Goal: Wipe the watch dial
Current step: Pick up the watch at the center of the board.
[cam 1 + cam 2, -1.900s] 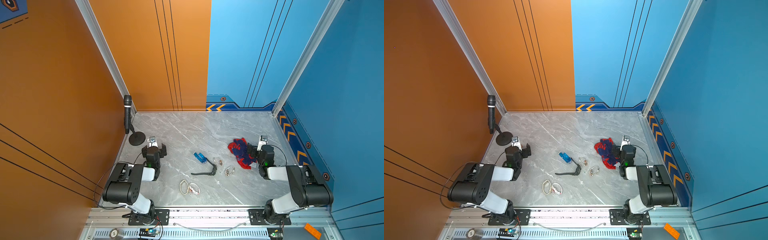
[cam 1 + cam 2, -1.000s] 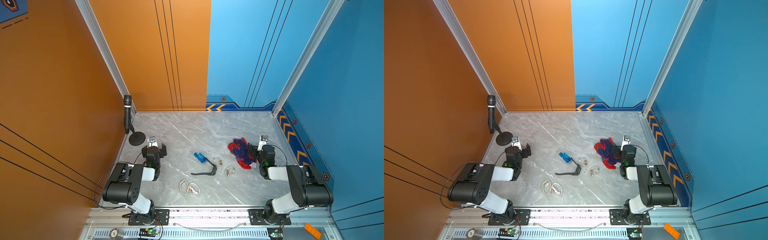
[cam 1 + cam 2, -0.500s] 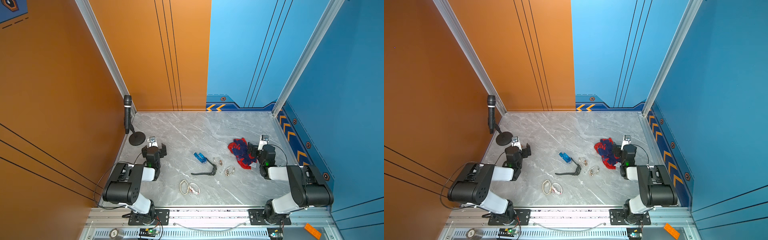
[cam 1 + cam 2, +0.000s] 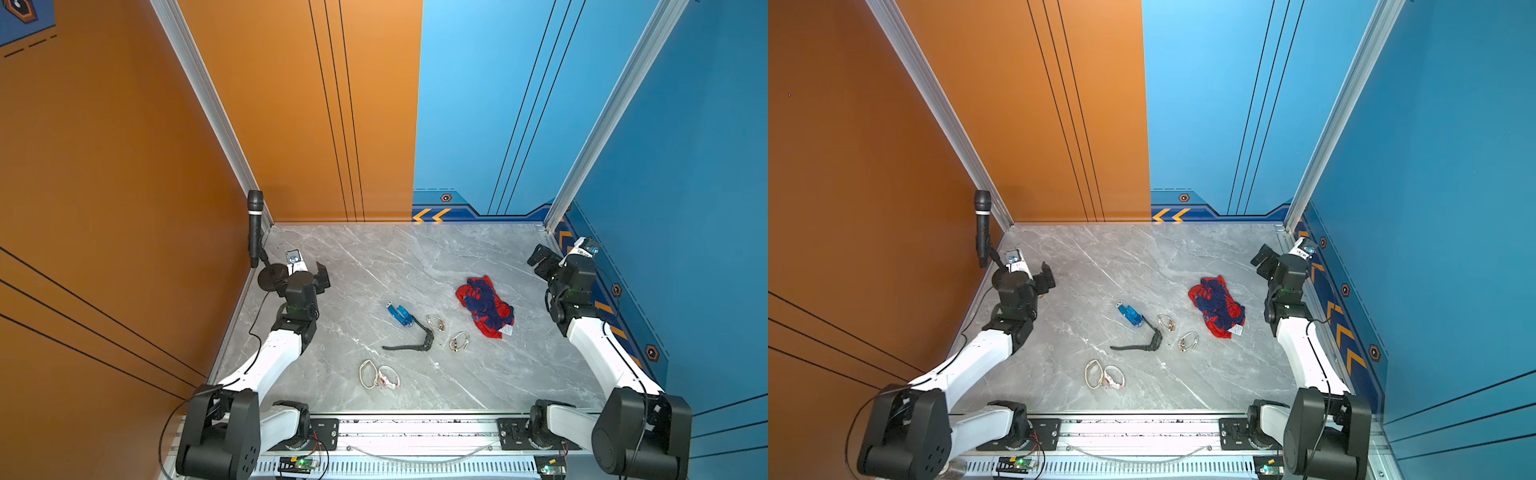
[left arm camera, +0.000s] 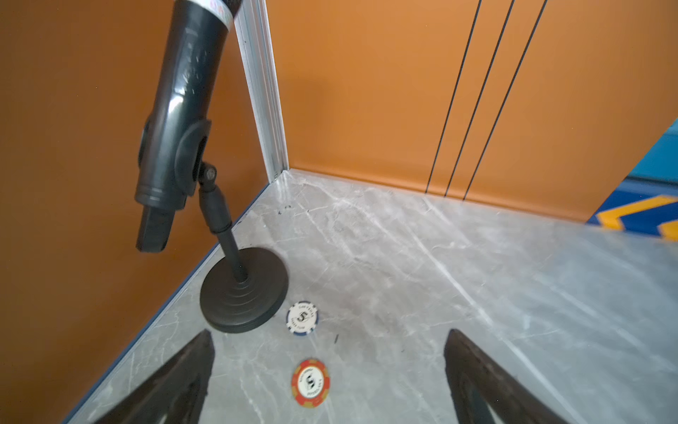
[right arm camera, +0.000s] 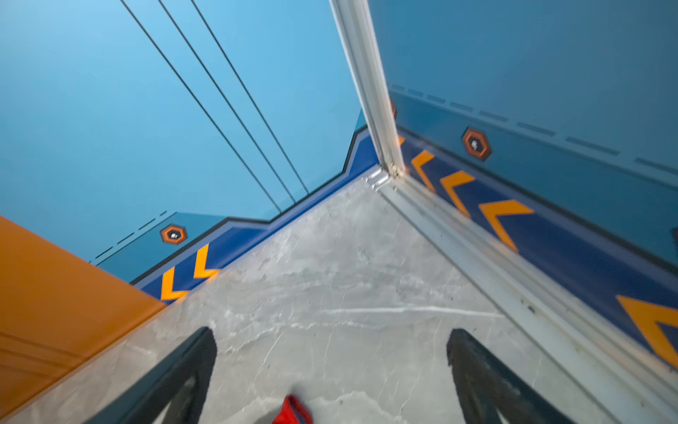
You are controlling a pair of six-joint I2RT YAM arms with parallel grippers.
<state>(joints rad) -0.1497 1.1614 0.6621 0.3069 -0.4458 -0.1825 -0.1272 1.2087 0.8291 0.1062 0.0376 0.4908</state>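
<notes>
Grey marble table (image 4: 374, 257); clock read from a top view, 12 = far wall. The watch (image 4: 384, 377), w/ a pale band and small pinkish dial, lies flat at approx 6 o'clock near the front edge. Nothing touches it, and both top views show it. The red-and-navy cloth (image 4: 484, 305) sits crumpled at approx 3 o'clock, well apart from the watch, w/ a white tag at its near end. Round the ctr, btwn cloth and watch, is a blue strap w/ a black watch (image 4: 411, 344) trailing toward 6. Two metal clips (image 4: 435, 322) lie just beside the black watch's bend, on its 3 o'clock side.

L gripper (image 5: 329, 332) hovers at the 9–10 o'clock edge, jaws wide apart, holding nothing. Its wrist cam looks at the mic stand (image 5: 242, 290) in the 10 o'clock corner. A white chip (image 5: 302, 318) lies just beside the stand's base and a red chip (image 5: 310, 383) lies btwn the fingers on the table; neither is gripped.

R gripper (image 6: 331, 330) is held above the table at approx the 2 o'clock edge, by the blue wall, jaws spread, empty. Its wrist view is blurred: the far corner, plus a red corner of the cloth in the gap on the table beneath, not gripped. In both top views the cloth lies apart from that gripper.
</notes>
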